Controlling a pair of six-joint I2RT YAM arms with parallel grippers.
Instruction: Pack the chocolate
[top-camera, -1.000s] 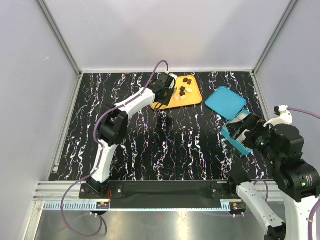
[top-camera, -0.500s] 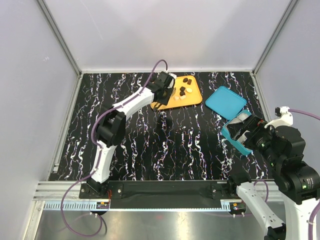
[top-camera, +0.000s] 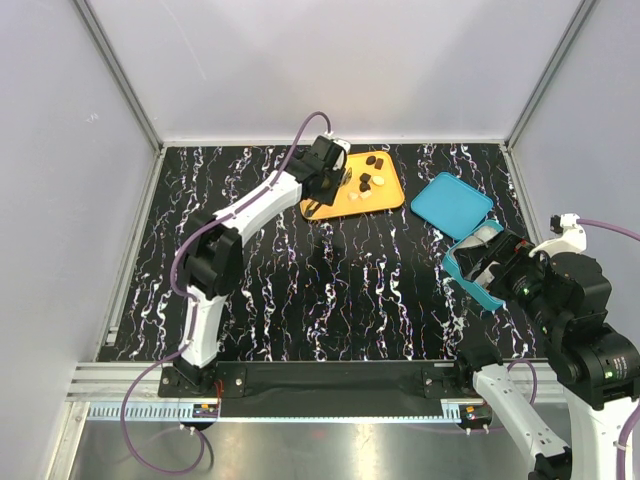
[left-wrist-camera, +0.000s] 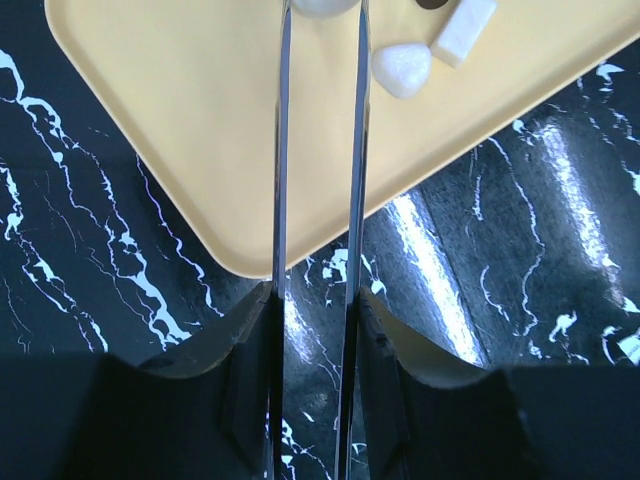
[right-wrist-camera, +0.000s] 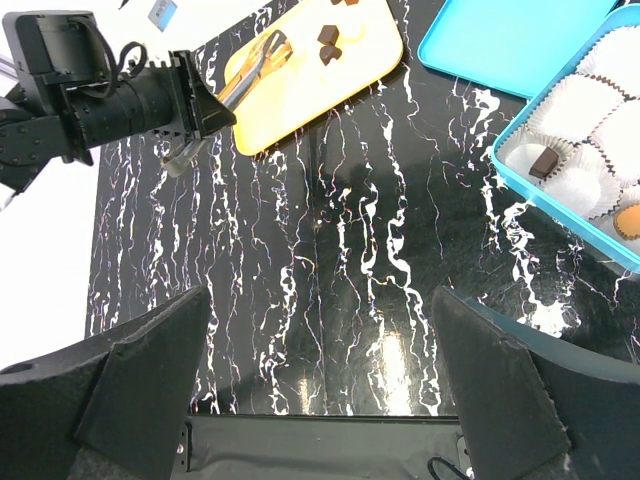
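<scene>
**A:** What do we see from above?
**B:** Our left gripper (top-camera: 343, 190) is over the flat orange plastic tray (top-camera: 386, 190). Small dark and cream-white chocolate pieces (top-camera: 366, 181) lie on it.
**A:** And at the left wrist?
**B:** The thin metal fingers (left-wrist-camera: 280, 150) stand narrow and pinch one rounded cream-white piece (left-wrist-camera: 322, 5).
**A:** And at the right wrist?
**B:** Our right gripper (right-wrist-camera: 320, 380) is spread wide and holds nothing. One dark brown squarish piece (right-wrist-camera: 543, 162) sits in the teal rectangular box (right-wrist-camera: 565, 215).
</scene>
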